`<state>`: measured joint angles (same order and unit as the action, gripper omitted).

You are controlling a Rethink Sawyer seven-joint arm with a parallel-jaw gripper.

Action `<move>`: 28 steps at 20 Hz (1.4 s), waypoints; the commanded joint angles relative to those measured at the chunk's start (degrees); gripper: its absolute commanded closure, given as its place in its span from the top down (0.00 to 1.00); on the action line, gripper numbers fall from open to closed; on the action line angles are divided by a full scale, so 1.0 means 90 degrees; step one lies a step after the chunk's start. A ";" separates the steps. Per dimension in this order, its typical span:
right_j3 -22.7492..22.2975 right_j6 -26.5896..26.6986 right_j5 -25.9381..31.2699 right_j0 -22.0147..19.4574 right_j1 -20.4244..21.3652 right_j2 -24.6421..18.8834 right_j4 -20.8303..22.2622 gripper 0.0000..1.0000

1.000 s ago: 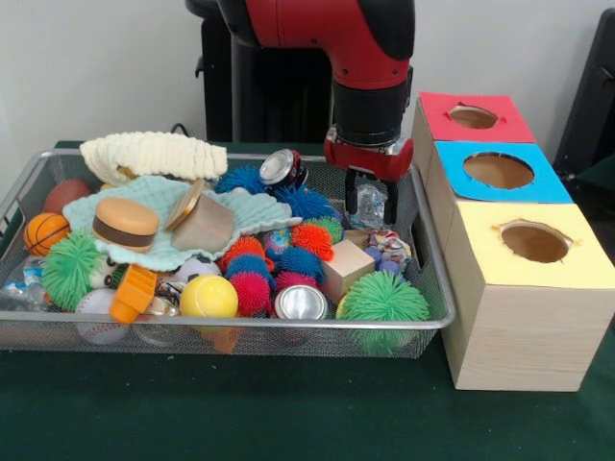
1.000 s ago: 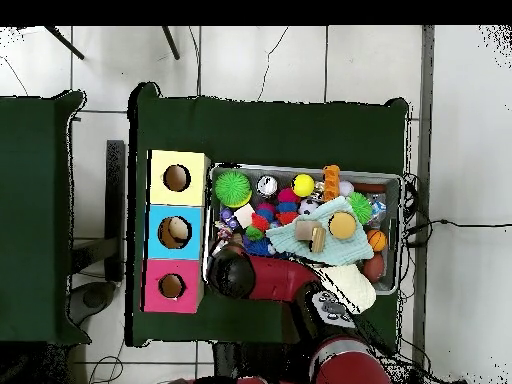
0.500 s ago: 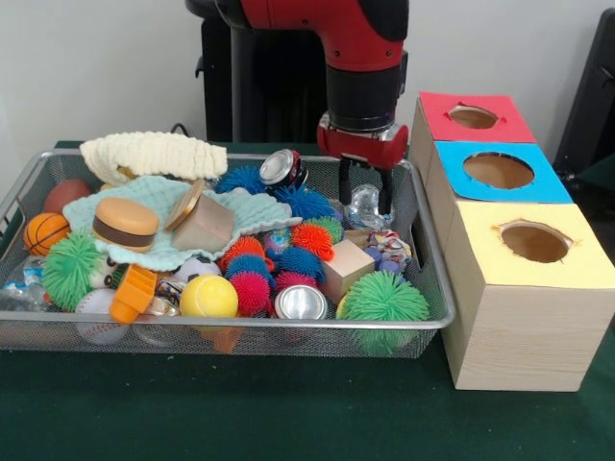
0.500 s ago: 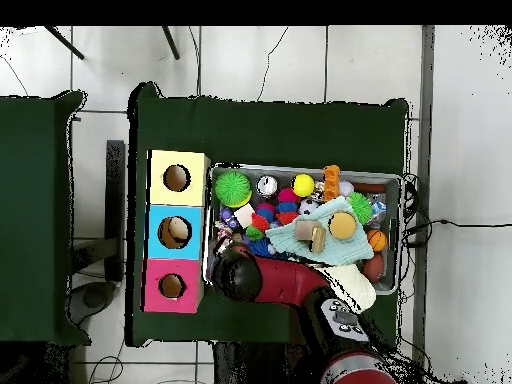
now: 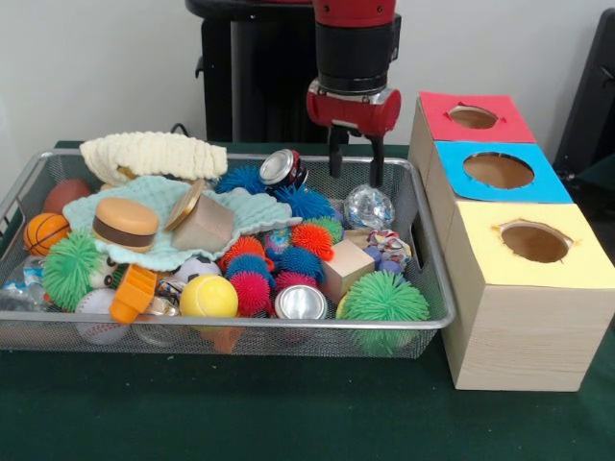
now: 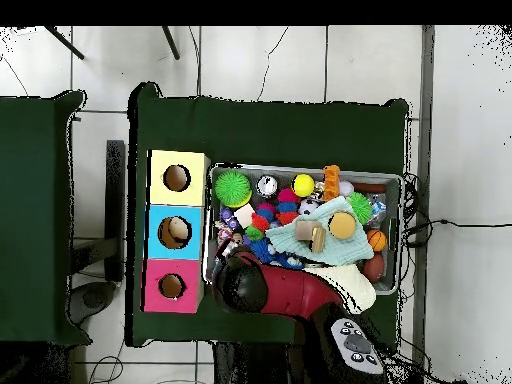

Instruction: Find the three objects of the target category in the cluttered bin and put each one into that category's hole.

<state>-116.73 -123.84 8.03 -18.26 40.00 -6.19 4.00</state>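
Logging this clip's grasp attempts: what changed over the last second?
The gripper rose out of the bin, open and empty; the clear crinkly ball it was down around stayed behind, now uncovered. Other bin contents and the three boxes are unchanged.

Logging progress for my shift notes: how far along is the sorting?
Done: one pale item shows inside the hole of the blue box in the overhead view; the red hole and yellow hole look empty. In hand: nothing, the gripper hangs open above the shiny ball in the bin. Left: probably two more items.
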 commanded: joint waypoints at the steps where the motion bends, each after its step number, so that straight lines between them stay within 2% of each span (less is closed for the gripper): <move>1: -0.0318 -0.0895 0.0181 0.0085 0.0036 -0.0295 -0.0240 1.00; 6: -0.0196 -0.0935 -0.0420 0.0141 -0.0500 -0.0282 -0.0118 1.00; 8: -0.0261 -0.0921 -0.0616 0.0064 -0.0571 -0.0323 -0.0028 1.00; 12: -0.0372 -0.0889 -0.1689 -0.0466 -0.1094 -0.0781 0.0423 1.00; 16: -0.0403 -0.0832 -0.2335 -0.0974 -0.1463 -0.1177 0.0906 1.00; 19: -0.0422 -0.0776 -0.2742 -0.1422 -0.1707 -0.1545 0.1444 1.00; 23: -0.0485 -0.0727 -0.2692 -0.2003 -0.1849 -0.2059 0.1901 1.00; 28: -0.0451 -0.0643 -0.2542 -0.2352 -0.1997 -0.2323 0.2175 1.00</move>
<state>-122.20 -123.84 -14.49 -36.20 25.72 -18.34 19.24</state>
